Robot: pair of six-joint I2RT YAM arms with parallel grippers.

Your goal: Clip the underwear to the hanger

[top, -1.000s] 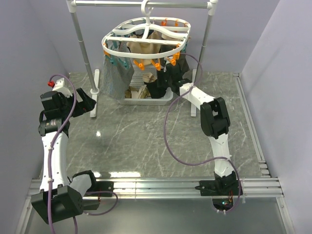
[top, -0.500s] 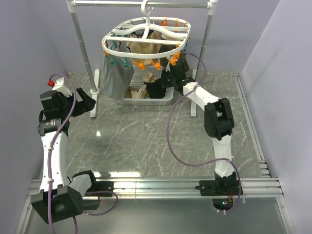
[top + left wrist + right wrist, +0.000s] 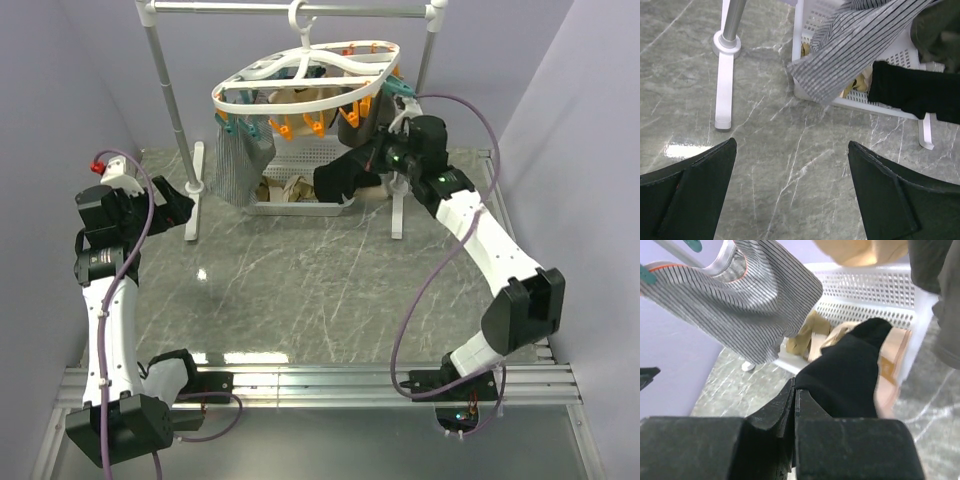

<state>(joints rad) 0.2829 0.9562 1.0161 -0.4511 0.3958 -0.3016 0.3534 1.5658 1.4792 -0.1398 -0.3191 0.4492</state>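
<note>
The underwear [image 3: 340,178], black with a tan waistband [image 3: 892,365], hangs in the air over the front right corner of the basket. My right gripper [image 3: 376,165] is shut on its black fabric [image 3: 850,375], which bunches at the tip of the pressed-together jaws [image 3: 796,386]. Above it hangs the hanger [image 3: 300,68], a white oval frame with orange and teal clothespins, tilted with its right side up. At the far left my left gripper [image 3: 176,210] stands wide open over bare table [image 3: 791,143] and holds nothing. The underwear [image 3: 920,92] also shows at that view's right edge.
A white perforated basket [image 3: 300,207] with beige garments sits under the hanger. A grey striped cloth [image 3: 240,165] and a dark garment hang from the clips. The grey rail stand [image 3: 165,90] has feet on the table [image 3: 723,75] either side of the basket.
My right arm has swung up and to the right, pulling the underwear up out of the basket. The hanger has tilted, right side higher. The left arm has barely moved.
</note>
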